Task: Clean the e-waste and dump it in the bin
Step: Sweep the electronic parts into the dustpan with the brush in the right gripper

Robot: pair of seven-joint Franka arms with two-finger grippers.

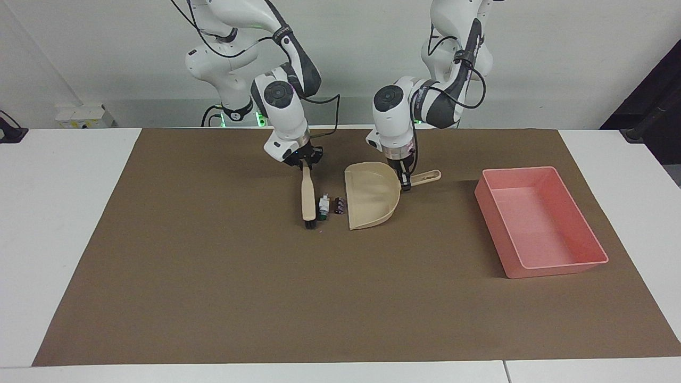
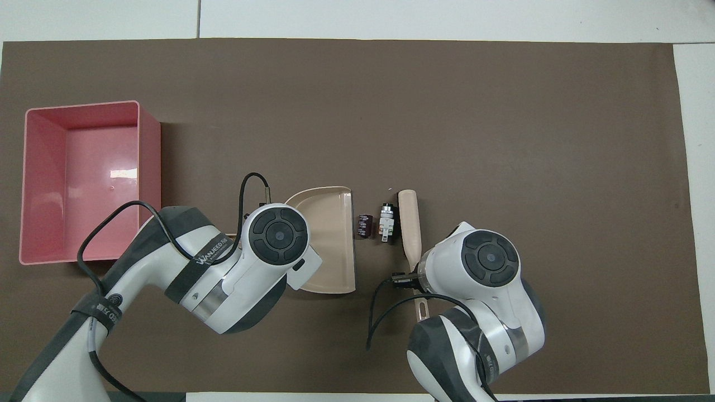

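Observation:
The e-waste lies on the brown mat between the brush and the dustpan: a white bit with a green end (image 1: 322, 207) (image 2: 387, 221) and a dark block (image 1: 338, 205) (image 2: 365, 225). My right gripper (image 1: 304, 164) is shut on the handle of a beige brush (image 1: 307, 197) (image 2: 409, 226), whose bristles rest against the white bit. My left gripper (image 1: 405, 183) is shut on the handle of the beige dustpan (image 1: 371, 194) (image 2: 329, 240), whose open edge faces the dark block. The pink bin (image 1: 577, 260) (image 2: 34, 184) stands toward the left arm's end of the table.
The brown mat (image 1: 266, 298) covers most of the white table (image 1: 53, 213). In the overhead view the left arm's wrist hides the gripper fingers and most of the handle they hold.

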